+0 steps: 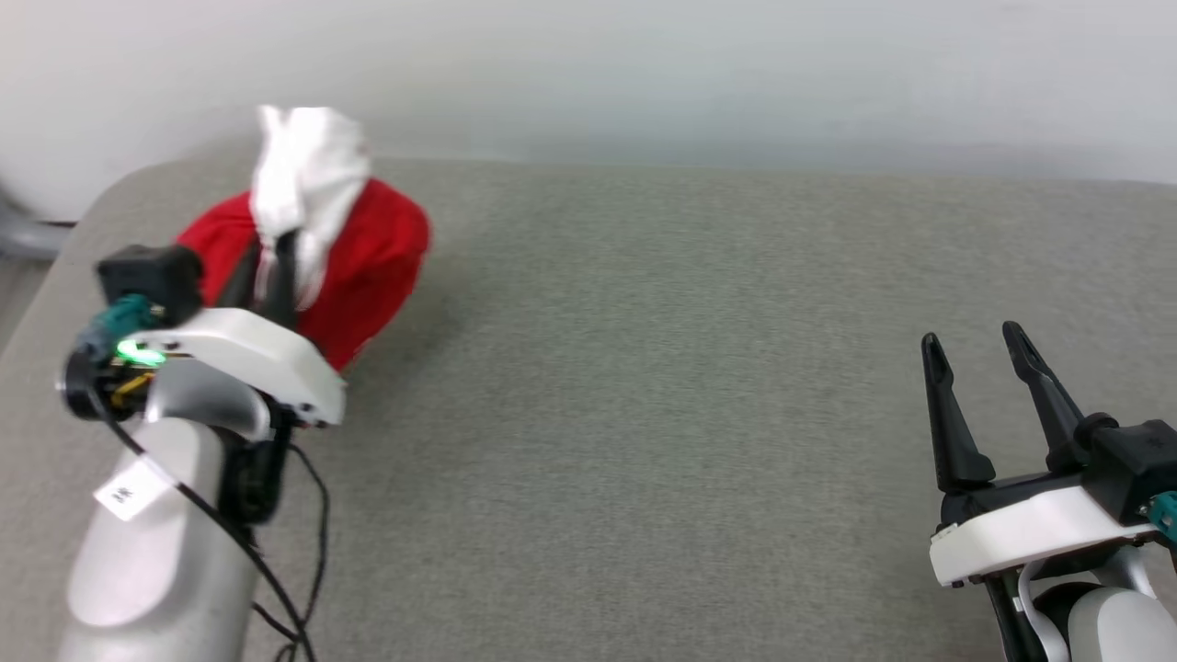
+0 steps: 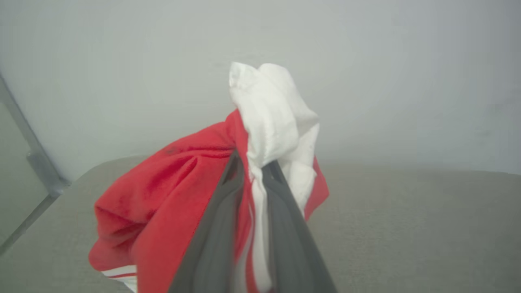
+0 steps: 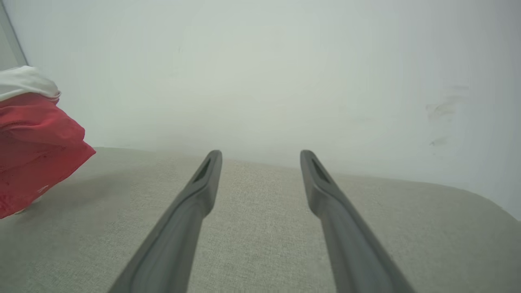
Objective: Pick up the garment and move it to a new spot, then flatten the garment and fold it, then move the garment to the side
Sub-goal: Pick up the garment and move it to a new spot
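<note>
- Overhead, head view: garment, a soft red-and-white bundle at the far left of the grey woven tabletop, pinched by the left gripper; right gripper well apart, jaws wide, empty.
- Left wrist view: dark fingers closed on a thin white fold. Limp, light knit; judged likely to sag and creep from a narrow pinch, so a hem or shoulder seam would hold better.
- Right wrist view: smooth tapered right fingers spread above coarse cloth; bundle's lowest edge near the surface, contact unclear.
</note>
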Available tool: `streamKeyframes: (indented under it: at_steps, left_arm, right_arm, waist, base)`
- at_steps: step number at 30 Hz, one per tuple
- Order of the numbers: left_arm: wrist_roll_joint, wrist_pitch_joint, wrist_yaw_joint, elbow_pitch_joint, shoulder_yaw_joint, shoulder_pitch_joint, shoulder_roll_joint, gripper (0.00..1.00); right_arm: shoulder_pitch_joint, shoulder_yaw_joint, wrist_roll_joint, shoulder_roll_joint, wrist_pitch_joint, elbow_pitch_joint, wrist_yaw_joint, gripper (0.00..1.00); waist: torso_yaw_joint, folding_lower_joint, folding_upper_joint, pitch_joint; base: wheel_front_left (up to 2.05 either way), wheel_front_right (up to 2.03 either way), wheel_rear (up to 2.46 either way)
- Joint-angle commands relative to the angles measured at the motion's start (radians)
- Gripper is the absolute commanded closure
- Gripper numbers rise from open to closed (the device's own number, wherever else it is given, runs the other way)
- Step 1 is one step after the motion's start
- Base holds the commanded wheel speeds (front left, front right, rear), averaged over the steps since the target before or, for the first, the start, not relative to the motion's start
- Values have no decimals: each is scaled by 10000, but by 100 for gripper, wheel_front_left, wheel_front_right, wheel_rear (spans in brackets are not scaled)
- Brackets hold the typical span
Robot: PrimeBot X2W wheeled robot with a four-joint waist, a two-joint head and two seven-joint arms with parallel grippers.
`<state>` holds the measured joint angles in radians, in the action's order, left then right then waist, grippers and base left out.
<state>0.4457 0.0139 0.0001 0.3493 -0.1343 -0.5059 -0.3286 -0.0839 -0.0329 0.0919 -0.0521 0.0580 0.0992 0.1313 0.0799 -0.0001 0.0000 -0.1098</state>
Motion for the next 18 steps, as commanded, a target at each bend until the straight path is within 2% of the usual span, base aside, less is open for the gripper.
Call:
streamKeyframes:
  at_steps: [1,11,18]
  left_arm:
    - [9,-172,-45,-572,-248,295,223,100]
    - [-124,-1095,-549,-2543,-2091,1003,1191,100]
    - [-414,-1575,-609,-2578,-3076,1431,1498,100]
  right_arm:
    - [31,-14,82,27,9,18,-9,0]
    - [-123,-10,253,28,159,-29,-9,0]
    - [-287,31,404,29,341,-94,-9,0]
  waist:
    - [-492,1,0,57]
    - [-1685,1,0,-504]
    - [-1982,1,0,-1022]
  base:
    - [0,0,0]
    - [0,0,0]
    - [0,0,0]
